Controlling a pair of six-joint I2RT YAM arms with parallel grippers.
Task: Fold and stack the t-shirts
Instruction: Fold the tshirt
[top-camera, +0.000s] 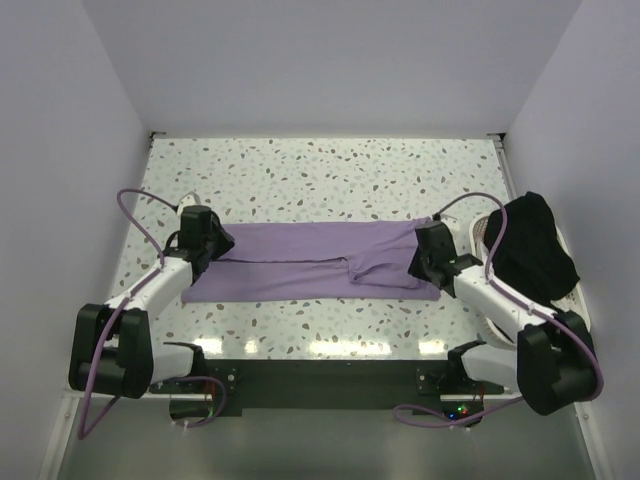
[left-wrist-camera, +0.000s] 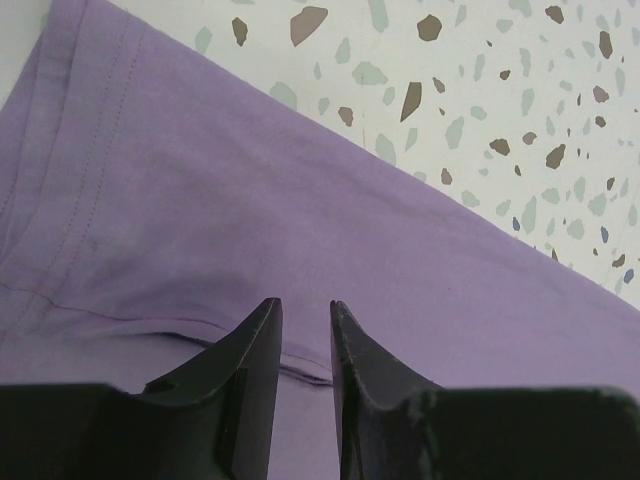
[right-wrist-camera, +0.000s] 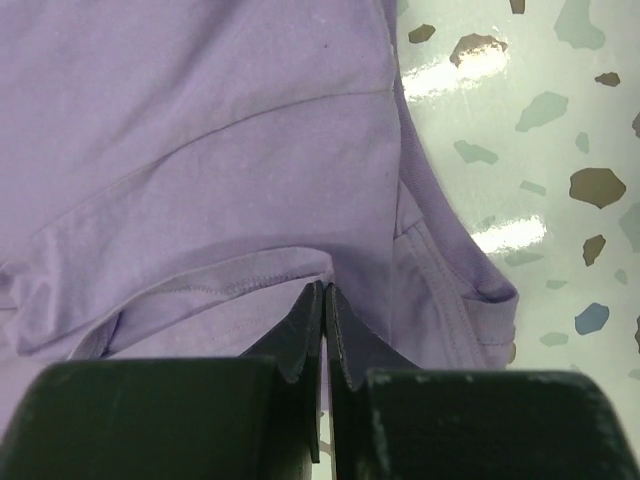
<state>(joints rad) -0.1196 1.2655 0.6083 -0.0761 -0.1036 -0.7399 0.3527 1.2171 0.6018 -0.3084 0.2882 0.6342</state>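
Across the middle of the speckled tabletop, in the top view, the purple t-shirt lies as a long band from 9 to 3 o'clock, with the left hand at its 9 o'clock end and the right hand at its 3 o'clock end; further toward 3 o'clock a white basket holds a black garment. In the left wrist view the fingers stand slightly parted over flat cloth, pinching nothing. In the right wrist view the fingers are clenched, apparently on a fold by the hem. The shirt looks light, limp and prone to sag, so it is best taken by its stitched edges at both ends
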